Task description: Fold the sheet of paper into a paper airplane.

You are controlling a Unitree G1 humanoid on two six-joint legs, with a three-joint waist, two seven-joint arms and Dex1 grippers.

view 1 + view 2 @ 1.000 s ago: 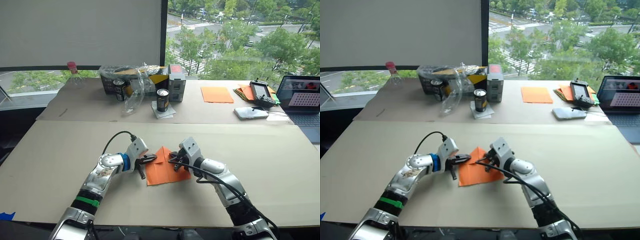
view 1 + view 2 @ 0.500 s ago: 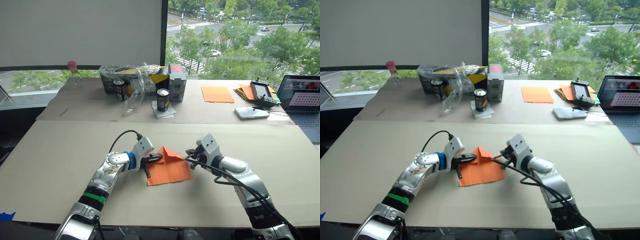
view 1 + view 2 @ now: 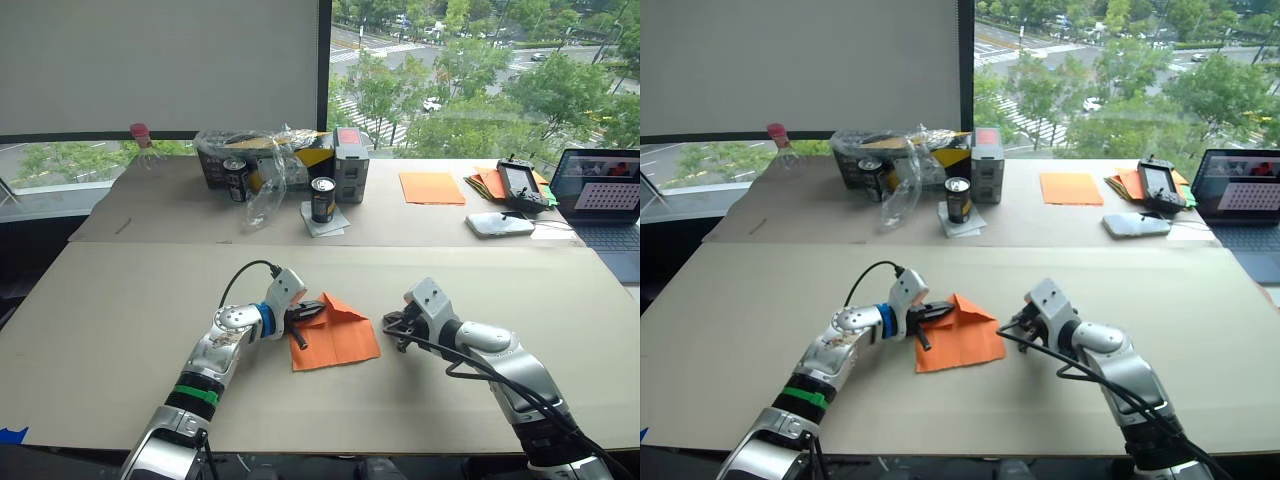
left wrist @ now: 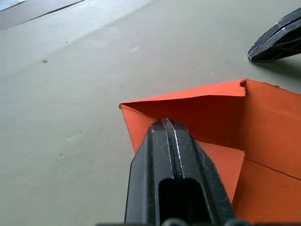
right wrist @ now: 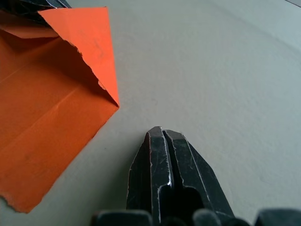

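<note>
Near the centre of the frame, slightly low, we see the sheet of paper [image 3: 335, 340] lying on the desk [image 3: 120, 300], partly folded: its far corners are turned inward so that the top forms a point, and one flap stands a little raised from the layer beneath. The left gripper [image 3: 312, 311] reaches in from the left of the frame and meets the sheet at its upper left edge. In the left wrist view its jaws are pressed together with no gap between them, resting on the folded flap of the sheet; we cannot tell whether any paper is pinched between them. The right gripper [image 3: 392, 326] lies to the right of the sheet, close to it but apart, low over the bare desk. In the right wrist view its jaws are likewise pressed together and hold nothing, with the sheet's torn right edge just beyond them. Along the top of the frame, on the far part of the desk, stand two cans [image 3: 322, 199], a smooth orange sheet [image 3: 432, 187] and a laptop [image 3: 605, 200].
</note>
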